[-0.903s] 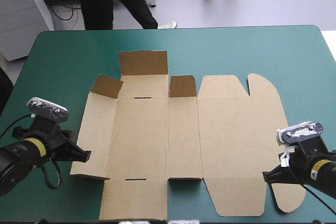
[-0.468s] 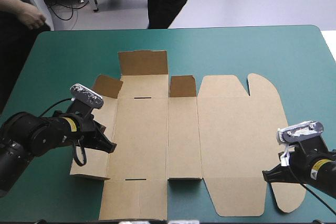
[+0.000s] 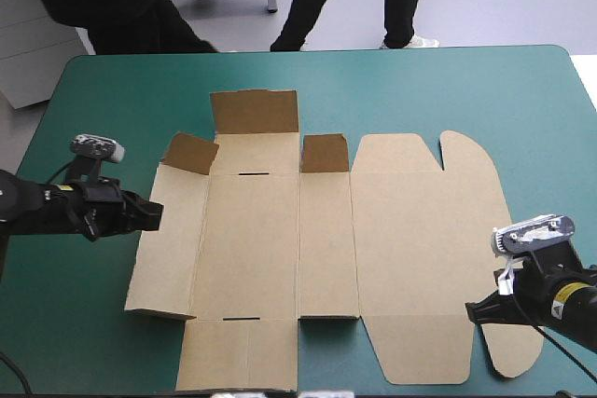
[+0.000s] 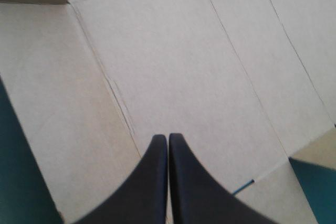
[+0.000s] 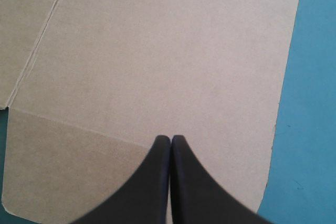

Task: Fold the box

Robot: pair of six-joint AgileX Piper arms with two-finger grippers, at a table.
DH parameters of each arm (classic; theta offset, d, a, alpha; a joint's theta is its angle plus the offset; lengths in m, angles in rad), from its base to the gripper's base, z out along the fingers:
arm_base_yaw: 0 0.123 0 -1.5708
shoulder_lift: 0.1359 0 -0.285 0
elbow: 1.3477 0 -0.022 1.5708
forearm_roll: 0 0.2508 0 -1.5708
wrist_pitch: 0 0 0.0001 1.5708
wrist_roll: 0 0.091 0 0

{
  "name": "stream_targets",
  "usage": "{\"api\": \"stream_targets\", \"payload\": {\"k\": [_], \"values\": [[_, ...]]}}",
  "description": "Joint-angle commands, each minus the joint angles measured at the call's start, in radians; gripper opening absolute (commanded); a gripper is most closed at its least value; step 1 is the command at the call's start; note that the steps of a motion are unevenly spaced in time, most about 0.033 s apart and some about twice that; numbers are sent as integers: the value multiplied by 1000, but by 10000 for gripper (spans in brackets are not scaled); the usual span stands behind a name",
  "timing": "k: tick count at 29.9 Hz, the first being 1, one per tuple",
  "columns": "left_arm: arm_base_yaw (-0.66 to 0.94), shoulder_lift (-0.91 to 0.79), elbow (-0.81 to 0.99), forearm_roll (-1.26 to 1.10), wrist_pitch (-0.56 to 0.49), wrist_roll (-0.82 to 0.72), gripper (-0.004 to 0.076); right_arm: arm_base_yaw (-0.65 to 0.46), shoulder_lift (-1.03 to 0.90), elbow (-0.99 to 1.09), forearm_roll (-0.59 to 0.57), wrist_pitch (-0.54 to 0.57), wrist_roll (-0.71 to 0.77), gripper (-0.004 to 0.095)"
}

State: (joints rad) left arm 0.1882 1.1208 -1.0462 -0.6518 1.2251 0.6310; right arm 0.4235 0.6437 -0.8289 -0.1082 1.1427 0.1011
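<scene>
We see the brown box (image 3: 280, 230) opened out flat in the middle of the teal-green cover (image 3: 420, 81), with the flaps (image 3: 254, 111) at its far edge tilted up. The left gripper (image 3: 149, 214) sits at the sheet's left edge. The right gripper (image 3: 474, 312) is over the sheet's near right panel. The wrist views show the jaws closest: each pair of black fingers meets in one pointed arch, pinching nothing. The left wrist view adds a ragged crease (image 4: 118, 98).

1 overhead, 2 close; box (image 3: 270, 249) seemingly common
</scene>
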Motion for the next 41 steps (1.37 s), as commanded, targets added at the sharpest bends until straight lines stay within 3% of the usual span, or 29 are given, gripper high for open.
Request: {"api": "stream_targets", "payload": {"k": [1, 13, 22, 26, 31, 33, 35, 41], "values": [[123, -16, -31, -141, 75, 58, -7, -4, -1, -24, -20, -56, -5, -18], [419, -18, -31, -119, 75, 58, -7, -4, -1, -24, -22, -58, -32, -18], [433, -18, -31, 6, 62, 20, -2, -4, -1, -24, -22, -62, -54, -18], [433, -18, -31, 5, 72, 16, 125, -4, -1, -24, -20, -64, -55, -18], [433, -4, -29, 5, 74, -65, 474, -4, -1, -24, -20, -70, -78, -18], [433, 17, -28, 9, 74, -65, 571, -4, -1, -24, -20, -70, -84, -18], [433, 47, -26, 6, 74, -67, 606, -4, -1, -24, -20, -73, -86, -18], [433, 150, -11, -1, 74, -69, 604, -4, -1, -24, -20, -98, -93, -18]]}}
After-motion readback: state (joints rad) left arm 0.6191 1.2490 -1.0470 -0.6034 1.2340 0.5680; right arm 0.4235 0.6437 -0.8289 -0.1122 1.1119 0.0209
